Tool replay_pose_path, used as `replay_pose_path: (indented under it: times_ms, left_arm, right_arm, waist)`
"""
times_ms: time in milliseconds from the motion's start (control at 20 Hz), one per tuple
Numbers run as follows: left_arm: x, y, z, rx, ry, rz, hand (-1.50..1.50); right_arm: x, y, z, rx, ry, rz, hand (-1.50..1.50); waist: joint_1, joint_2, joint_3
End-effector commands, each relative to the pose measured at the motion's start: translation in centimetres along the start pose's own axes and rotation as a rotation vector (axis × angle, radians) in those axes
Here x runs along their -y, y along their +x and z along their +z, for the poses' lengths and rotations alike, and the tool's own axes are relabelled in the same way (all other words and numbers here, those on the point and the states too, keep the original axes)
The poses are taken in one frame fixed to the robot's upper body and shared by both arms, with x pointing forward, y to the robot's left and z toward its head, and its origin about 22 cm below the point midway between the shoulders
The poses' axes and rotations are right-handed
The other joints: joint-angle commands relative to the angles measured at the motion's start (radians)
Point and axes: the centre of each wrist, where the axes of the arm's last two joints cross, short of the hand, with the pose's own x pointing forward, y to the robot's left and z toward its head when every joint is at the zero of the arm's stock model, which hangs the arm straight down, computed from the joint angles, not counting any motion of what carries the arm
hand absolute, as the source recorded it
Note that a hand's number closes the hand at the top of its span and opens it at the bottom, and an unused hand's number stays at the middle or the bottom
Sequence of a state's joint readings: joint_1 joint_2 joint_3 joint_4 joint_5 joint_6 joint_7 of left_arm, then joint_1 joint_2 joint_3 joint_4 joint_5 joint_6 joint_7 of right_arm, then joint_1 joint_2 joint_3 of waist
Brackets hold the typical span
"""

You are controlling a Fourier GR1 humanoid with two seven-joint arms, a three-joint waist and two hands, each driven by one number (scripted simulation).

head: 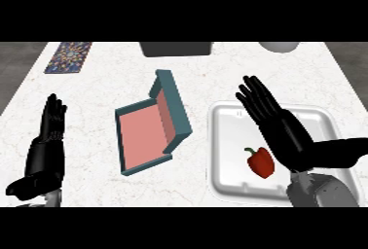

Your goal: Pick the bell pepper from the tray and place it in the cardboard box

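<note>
One of each — pepper, tray, box, mat, dark bin, grey bowl — and two hands.

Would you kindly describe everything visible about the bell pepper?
The bell pepper is red and glossy, with a short dark green stem at its upper left end. It lies on its side in the white tray, toward the near part, and looks whole. The right hand hangs open over the tray just beside and above it, fingers straight, not curled round it; whether it touches the pepper cannot be told.
</note>
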State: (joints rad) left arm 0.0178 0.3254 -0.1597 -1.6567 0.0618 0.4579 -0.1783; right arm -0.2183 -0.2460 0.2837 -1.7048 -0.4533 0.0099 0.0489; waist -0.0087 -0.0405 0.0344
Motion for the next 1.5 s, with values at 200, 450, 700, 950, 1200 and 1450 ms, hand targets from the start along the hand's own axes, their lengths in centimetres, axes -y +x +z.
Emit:
replay_pose_path:
  times_ms: [200,450,700,950,1200,1450]
  left_arm:
    - [-2.4,-1.7,0.4,-0.207,-0.134,-0.146,0.0]
    - [-1.8,-2.5,0.5,-0.319,-0.188,-0.132,0.0]
    - [-2.2,-3.1,0.4,-0.33,-0.207,-0.135,0.0]
    - [-1.2,-2.6,-0.5,-0.322,-0.199,-0.124,0.0]
    - [-0.9,-3.2,0.3,-0.338,-0.213,-0.11,0.0]
    - [-1.3,-2.5,-0.8,-0.324,-0.206,-0.137,0.0]
  right_arm:
    - [1.8,2.8,-2.9,0.247,0.077,0.169,-1.5]
    - [6.7,-1.5,0.8,0.067,-0.331,0.527,-1.5]
    - [9.0,-5.6,2.6,0.161,-0.302,0.458,-1.5]
    - [11.8,1.3,2.3,-0.02,-0.096,0.899,-1.5]
    - [11.6,3.2,2.4,-0.234,0.115,1.117,-1.5]
    - [9.0,4.8,2.3,-0.476,0.321,1.255,-1.5]
  waist:
    - [0.021,0.044,-0.033]
    - [-0.005,0.047,-0.033]
    - [0.013,0.042,-0.034]
    - [-0.001,0.037,-0.037]
    - [0.005,0.034,-0.038]
    - [-0.001,0.03,-0.038]
